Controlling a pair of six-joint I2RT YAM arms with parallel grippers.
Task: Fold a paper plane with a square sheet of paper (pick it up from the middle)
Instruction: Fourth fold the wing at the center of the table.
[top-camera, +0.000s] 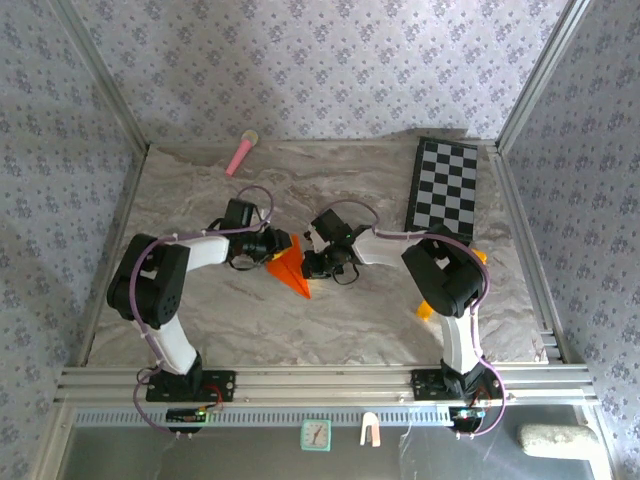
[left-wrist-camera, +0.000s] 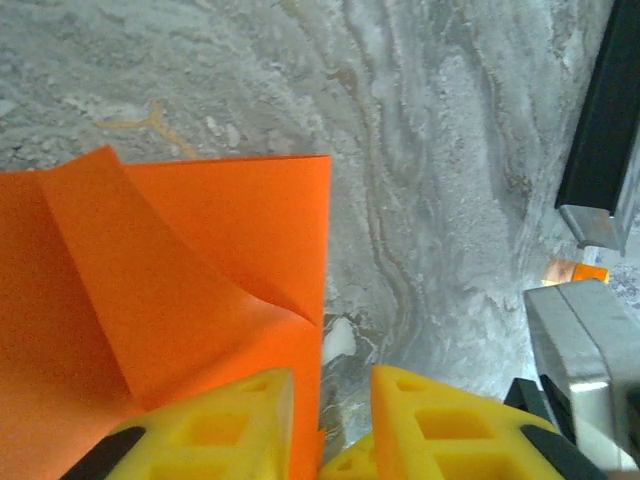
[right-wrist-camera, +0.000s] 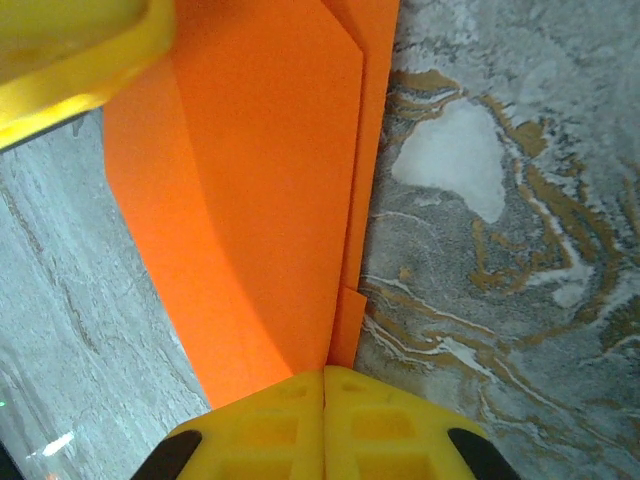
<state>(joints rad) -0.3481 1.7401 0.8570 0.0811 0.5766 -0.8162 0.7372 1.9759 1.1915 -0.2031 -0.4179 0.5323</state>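
I see paper plane (top-camera: 289, 268), half-folded, on table well left of checkerboard (top-camera: 445, 185), nearer arm bases. Right gripper (right-wrist-camera: 323, 372), on plane's checkerboard side: jaws pressed together, pinching folded edge. Left gripper (left-wrist-camera: 333, 380), on side away from checkerboard: narrow gap, plane's edge running into it, not clamped.

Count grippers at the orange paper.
2. Left gripper is at the left side of the orange paper, jaws slightly apart; right gripper is shut on its right edge.
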